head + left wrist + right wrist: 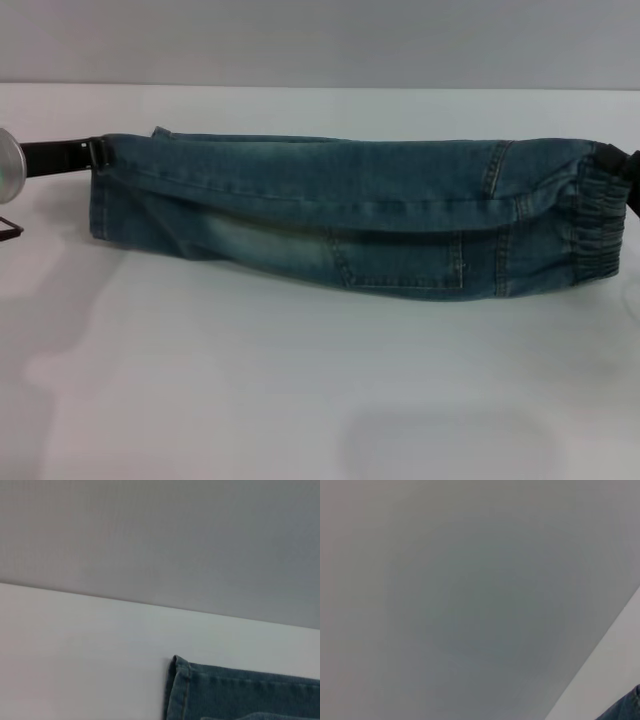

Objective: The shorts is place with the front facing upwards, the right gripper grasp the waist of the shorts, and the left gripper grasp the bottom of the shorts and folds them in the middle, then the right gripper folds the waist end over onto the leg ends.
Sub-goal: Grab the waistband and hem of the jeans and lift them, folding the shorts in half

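The shorts [340, 215] stretch across the middle of the head view, folded lengthwise, with a faded patch and a pocket facing me. The bottom of the shorts [105, 200] is at the left, and my left gripper [98, 152] is shut on its top corner. The puckered elastic waist [598, 220] is at the right, where my right gripper [618, 162] grips its upper edge, mostly hidden by cloth. The lower fold sags toward the table. A hem corner of the shorts [235, 690] shows in the left wrist view, and a sliver of denim [626, 707] shows in the right wrist view.
The white table [300, 400] runs from the front to a far edge against a grey wall [320, 40]. A silver wrist disc [8, 165] and a thin black part [10, 230] sit at the far left.
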`<action>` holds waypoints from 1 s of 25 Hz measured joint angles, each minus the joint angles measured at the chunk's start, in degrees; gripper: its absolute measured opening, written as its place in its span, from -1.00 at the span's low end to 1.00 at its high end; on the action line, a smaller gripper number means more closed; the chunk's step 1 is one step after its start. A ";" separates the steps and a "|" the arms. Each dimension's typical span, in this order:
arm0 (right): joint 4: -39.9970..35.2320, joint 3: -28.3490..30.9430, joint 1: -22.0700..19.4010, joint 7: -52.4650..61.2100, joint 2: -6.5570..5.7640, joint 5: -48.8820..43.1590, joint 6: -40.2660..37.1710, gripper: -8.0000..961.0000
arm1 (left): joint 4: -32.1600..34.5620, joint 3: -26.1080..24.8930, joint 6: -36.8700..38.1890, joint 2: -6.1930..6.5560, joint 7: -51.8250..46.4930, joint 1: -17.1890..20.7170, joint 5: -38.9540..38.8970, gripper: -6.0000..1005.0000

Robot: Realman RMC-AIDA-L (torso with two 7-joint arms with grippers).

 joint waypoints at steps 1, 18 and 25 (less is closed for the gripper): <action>-0.05 0.16 -0.01 -0.01 0.00 0.00 -0.02 -0.97 | 0.18 0.00 0.10 0.00 0.14 -0.04 -0.13 -0.78; -0.57 1.51 0.12 -0.59 0.00 -0.21 -3.07 -0.97 | 5.94 -0.69 1.88 0.00 3.57 -4.59 -4.62 -0.78; -2.64 4.34 1.09 -0.59 -0.29 -0.16 -6.16 -0.95 | 10.84 -1.88 3.82 -0.03 5.21 -7.81 -6.27 -0.78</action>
